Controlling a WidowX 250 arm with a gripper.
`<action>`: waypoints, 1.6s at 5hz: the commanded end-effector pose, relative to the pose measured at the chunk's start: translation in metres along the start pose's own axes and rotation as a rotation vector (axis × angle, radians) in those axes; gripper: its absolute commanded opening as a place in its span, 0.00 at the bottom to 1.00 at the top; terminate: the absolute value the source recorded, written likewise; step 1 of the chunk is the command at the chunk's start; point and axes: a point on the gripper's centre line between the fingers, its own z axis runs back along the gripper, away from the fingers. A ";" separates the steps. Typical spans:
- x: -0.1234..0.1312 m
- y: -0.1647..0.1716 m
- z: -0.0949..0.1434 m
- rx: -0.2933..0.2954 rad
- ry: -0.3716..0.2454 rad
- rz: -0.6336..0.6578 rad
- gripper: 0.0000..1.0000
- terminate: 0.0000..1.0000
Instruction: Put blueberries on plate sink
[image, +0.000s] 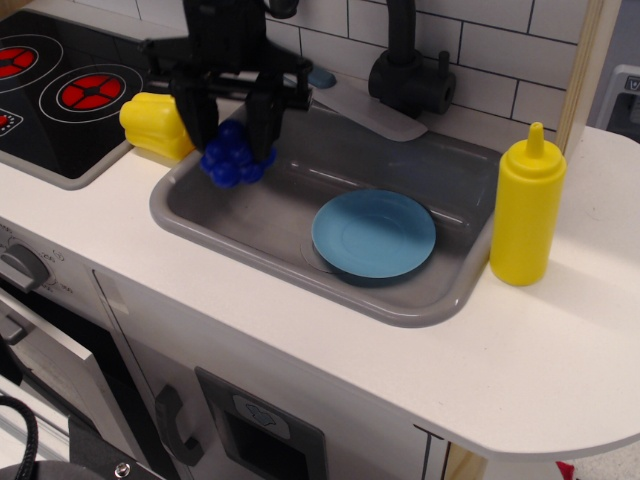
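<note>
My black gripper (232, 140) is shut on the blueberries (232, 158), a clump of glossy dark-blue balls, and holds them in the air over the left end of the grey sink (200, 222). The light-blue plate (373, 234) lies flat on the sink floor, to the right of the gripper and apart from it. Nothing is on the plate.
A yellow pepper (153, 124) lies on the counter just left of the gripper, beside the black stovetop (60, 100). A black faucet (408, 70) stands behind the sink. A yellow squeeze bottle (527, 208) stands at the sink's right. A blue-handled knife (362, 108) lies at the back.
</note>
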 end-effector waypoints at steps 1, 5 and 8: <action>0.032 -0.031 -0.023 0.032 -0.085 0.045 0.00 0.00; 0.054 -0.063 -0.077 0.025 -0.152 0.022 0.00 0.00; 0.065 -0.062 -0.064 -0.017 -0.134 0.051 1.00 0.00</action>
